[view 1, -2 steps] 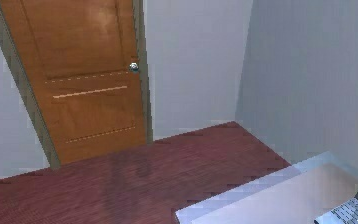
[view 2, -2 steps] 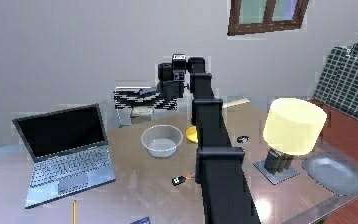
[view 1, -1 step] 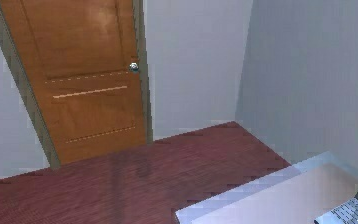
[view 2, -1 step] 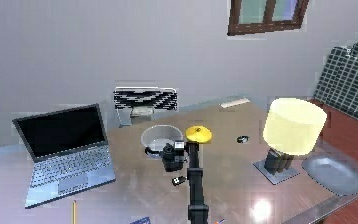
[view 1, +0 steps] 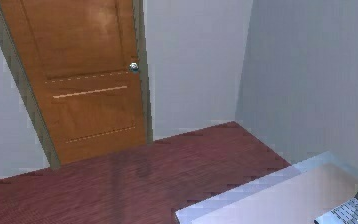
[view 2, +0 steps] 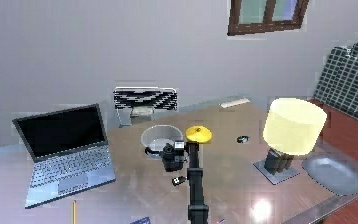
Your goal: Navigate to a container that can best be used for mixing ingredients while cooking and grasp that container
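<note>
Navigation appearing done: robot standing beside glossy grey-beige table point(view 2: 237, 188). Arm pointing toward pale grey round bowl point(view 2: 157, 134), sitting on tabletop between open dark laptop point(view 2: 62, 140) and cream-shaded lamp point(view 2: 294, 125). Dark gripper point(view 2: 168, 155) showing at bowl's near rim; cannot tell whether holding anything. Confirmed grasp remaining.

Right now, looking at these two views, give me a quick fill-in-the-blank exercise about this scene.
1. In the arm side view, the open laptop lies at the table's ____ end.
2. The round grey thing nearest the gripper is a ____.
3. In the forward view, the knob belongs to a wooden ____.
Missing words: left; bowl; door.
</note>
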You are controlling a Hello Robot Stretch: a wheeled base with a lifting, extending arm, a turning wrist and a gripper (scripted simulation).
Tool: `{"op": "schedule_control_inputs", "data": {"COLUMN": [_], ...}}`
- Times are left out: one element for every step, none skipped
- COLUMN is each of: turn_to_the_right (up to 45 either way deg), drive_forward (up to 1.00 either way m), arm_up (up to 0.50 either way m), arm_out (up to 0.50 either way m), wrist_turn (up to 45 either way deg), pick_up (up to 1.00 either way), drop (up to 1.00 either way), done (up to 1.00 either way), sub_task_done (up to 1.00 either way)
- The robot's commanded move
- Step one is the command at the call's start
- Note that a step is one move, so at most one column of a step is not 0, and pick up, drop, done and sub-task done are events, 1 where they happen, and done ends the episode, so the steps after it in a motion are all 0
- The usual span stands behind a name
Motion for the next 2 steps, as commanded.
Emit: {"op": "schedule_control_inputs", "data": {"turn_to_the_right": [0.0, 0.0], "drive_forward": [0.00, 0.00], "arm_up": [0.10, 0.00], "arm_out": [0.00, 0.00], "wrist_turn": [0.0, 0.0], "pick_up": [0.00, 0.00], "drop": [0.00, 0.00], "done": [0.00, 1.00], "sub_task_done": [0.00, 0.00]}}
